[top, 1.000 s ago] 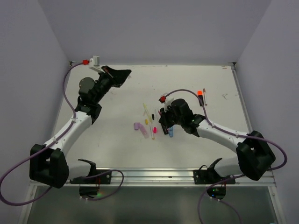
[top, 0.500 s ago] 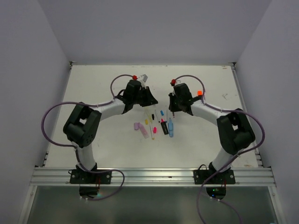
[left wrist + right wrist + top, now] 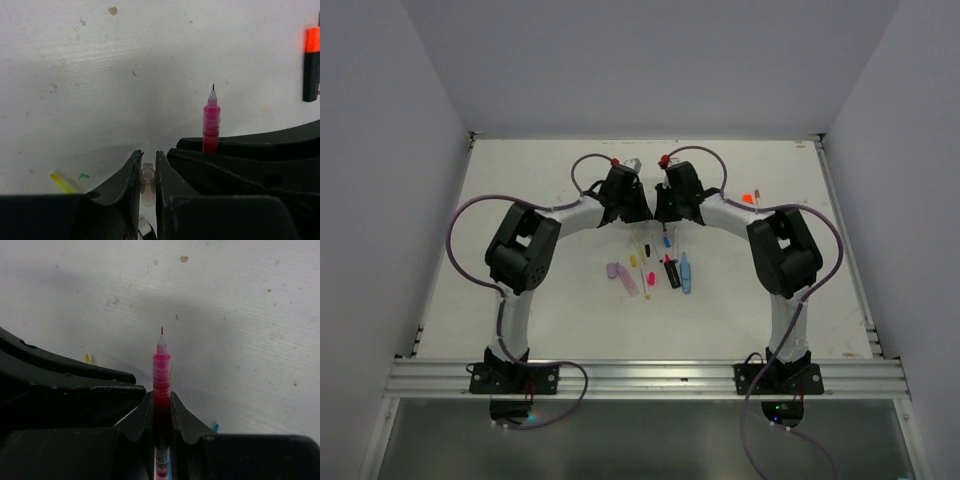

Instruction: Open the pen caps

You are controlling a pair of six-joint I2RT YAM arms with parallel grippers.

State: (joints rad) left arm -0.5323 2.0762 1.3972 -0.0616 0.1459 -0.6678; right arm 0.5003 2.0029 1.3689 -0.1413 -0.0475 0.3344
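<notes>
Ok so both arms are stretched out over the table (image 3: pixel 800 290) and they meet just past the cluster of loose pens (image 3: pixel 650 268), on the side of it away from the arm bases. The right gripper (image 3: pixel 161 399) is pinched tight on a thin pink pen (image 3: pixel 161 371), with the nib bare and poking out beyond the fingers. The left gripper (image 3: pixel 148 156) sits right next to it, jaws almost together, clamped on a little clear cap (image 3: pixel 147 180). That cap is off the pen, just beside it and not touching. In the cluster itself there's a lilac highlighter (image 3: pixel 617 271) at the left end and a blue pen (image 3: pixel 686 276) at the right end, with a few thin ones lying between. An orange-capped highlighter (image 3: pixel 748 198) lies next to a thin pen, right of the cluster and further back.
</notes>
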